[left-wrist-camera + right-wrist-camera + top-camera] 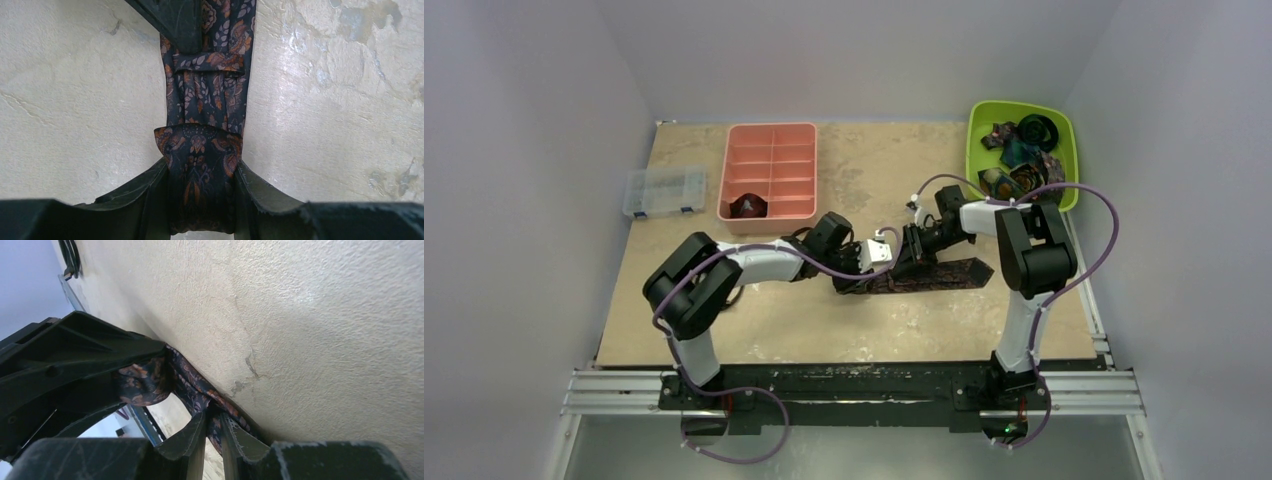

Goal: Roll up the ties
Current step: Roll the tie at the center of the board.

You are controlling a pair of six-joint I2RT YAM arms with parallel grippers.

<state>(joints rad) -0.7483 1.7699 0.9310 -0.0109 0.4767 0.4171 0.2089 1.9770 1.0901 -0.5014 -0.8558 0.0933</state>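
left wrist: dark orange-paisley tie (pixel 205 100)

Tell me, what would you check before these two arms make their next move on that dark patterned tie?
1. Left jaws hold the tie by its folded end: ok.
2. Right jaws pinch the tie further along: ok, fabric sits between them.
3. Rest of the tie lies flat on the table: ok.
4. Roll is tight and even: cannot tell, only the first fold shows.
5. Pink tray has free compartments: ok, just one holds a rolled tie.
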